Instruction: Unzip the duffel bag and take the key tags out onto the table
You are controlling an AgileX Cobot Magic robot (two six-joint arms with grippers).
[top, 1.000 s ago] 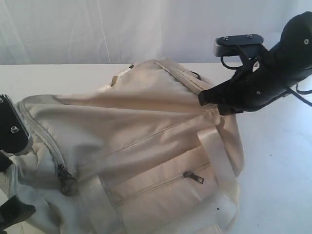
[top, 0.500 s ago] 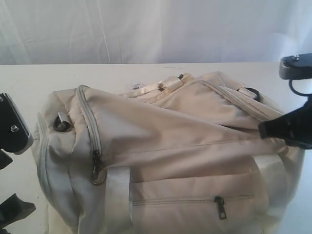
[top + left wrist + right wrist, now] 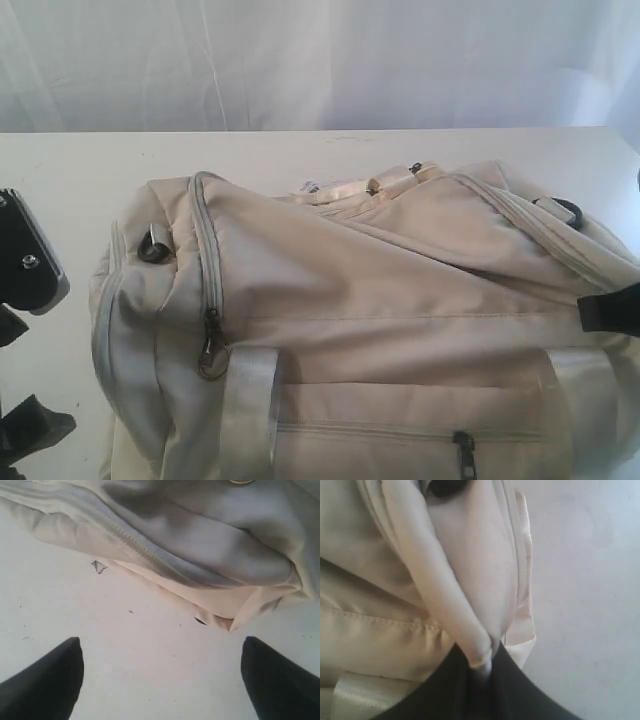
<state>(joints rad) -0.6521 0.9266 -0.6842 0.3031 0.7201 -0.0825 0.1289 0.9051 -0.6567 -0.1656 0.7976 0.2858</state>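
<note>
So the white table (image 3: 80, 160) is huge next to everything else. There's bare top all around the left pincer (image 3: 160, 647) and more beyond the right pincer (image 3: 482, 667), on the side away from the bag. That's plenty of room to drag or dump stuff, and I can't see a table edge near either one.

The duffel bag (image 3: 400, 290) lies on its side between the two pincers, and it's zipped up as far as I can tell. It's soft, floppy cloth that sags and creases, so it'll bunch up and follow a pull rather than hold its shape. It looks light and not slippery. You'd want one side pinned while the other works the zipper.

The right pincer is squeezed nearly closed on a fold of cloth at its end of the bag, so it has a proper pinch. The left pincer is spread wide, holds nothing, and hangs well above the table with the bag's other end just in front of its tips, not touching.

The best grab is probably the zipper pull (image 3: 212, 345) with its metal ring, on the end of the bag nearest the left pincer. It's small, though, and may be fiddly.

The key tags aren't visible anywhere, so I'm guessing they're inside.
</note>
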